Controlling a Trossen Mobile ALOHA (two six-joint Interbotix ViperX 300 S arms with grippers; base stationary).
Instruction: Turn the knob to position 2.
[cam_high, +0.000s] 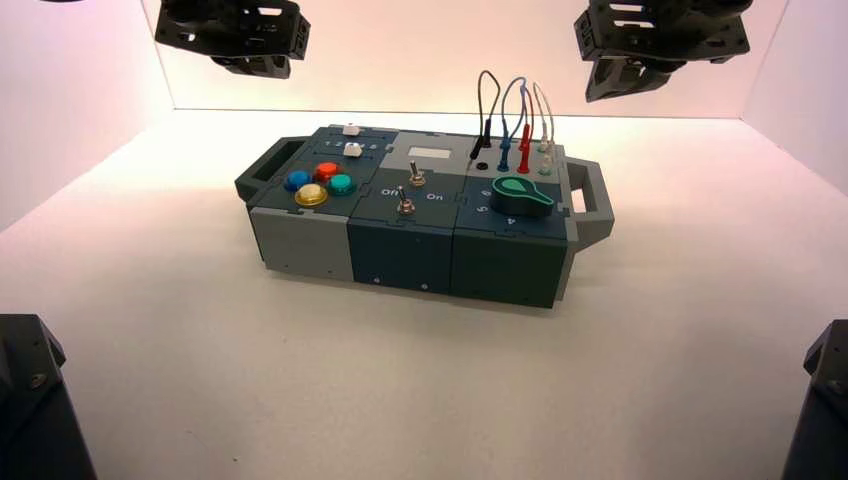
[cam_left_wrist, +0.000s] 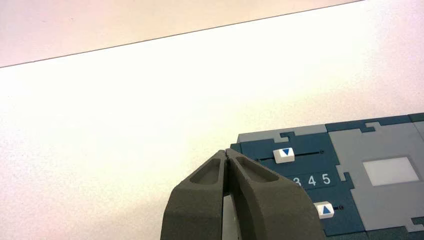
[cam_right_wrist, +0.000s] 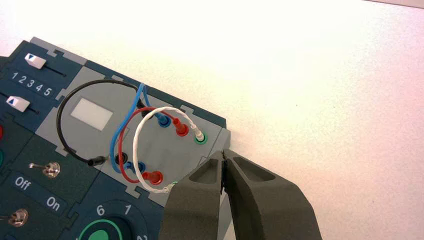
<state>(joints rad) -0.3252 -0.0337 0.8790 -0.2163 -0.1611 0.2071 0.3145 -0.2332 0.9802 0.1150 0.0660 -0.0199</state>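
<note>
Dark green beneath a lighter green top: teardrop-shaped rotary knob (cam_high: 522, 197), mounted on the dark panel at the near right of the box (cam_high: 420, 230), with "6" and "1" legible beside its round base. Directly beyond, on the grey socket panel (cam_right_wrist: 162, 145): blue wire (cam_right_wrist: 116, 137), red wire (cam_right_wrist: 121, 145) and white wire (cam_right_wrist: 136, 142), looping upward; black wire (cam_right_wrist: 60, 117), with its near plug (cam_right_wrist: 96, 161) lying tilted beside the black socket (cam_right_wrist: 121, 158), not inserted. To the right, grey carrying handle (cam_high: 592, 203).

Left of the knob, on the middle section: two metal toggle switches (cam_high: 405, 203), with "Off" and "On" printed between them; farther back, pale rectangular window (cam_high: 430, 153). On the left section: blue push button (cam_high: 297, 180), red push button (cam_high: 327, 172), yellow push button (cam_high: 311, 195) and teal push button (cam_high: 342, 184), clustered near two white-capped sliders (cam_left_wrist: 284, 155) flanking a scale, "1 2 3 4 5".

Above and beyond the box's right end: right gripper (cam_right_wrist: 224, 152), fingertips together, nothing held. Above and beyond its left end: left gripper (cam_left_wrist: 226, 151), likewise closed and holding nothing. Beneath the box: pale tabletop (cam_high: 330, 390).
</note>
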